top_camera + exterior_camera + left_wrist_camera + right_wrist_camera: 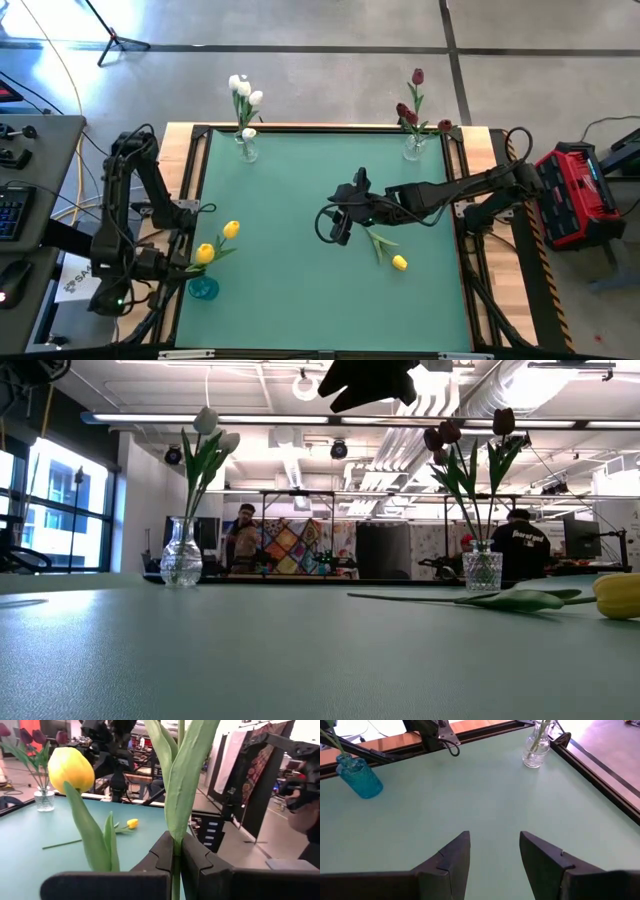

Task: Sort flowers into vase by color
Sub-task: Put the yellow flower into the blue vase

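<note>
Green surface [300, 260] inside a wood frame, largest thing in view. Left arm [125, 225] at the surface's left edge; left gripper [176, 852] has its jaws pressed together, pinching a green stem of a yellow tulip [205, 253] standing in the blue vase [203, 288] at the near-left edge. A second yellow tulip [231, 229] is in the same vase. Right arm [450, 195] reaches in from the right; right gripper [495, 852] hangs over mid-surface, jaws spread, holding nothing. Clear vase [247, 148] at the far-left edge holds white tulips [243, 90]. Clear vase [414, 147] at the far-right edge holds dark red tulips [411, 108]. One loose yellow tulip [398, 262] lies flat on the surface, just beside the right gripper.
</note>
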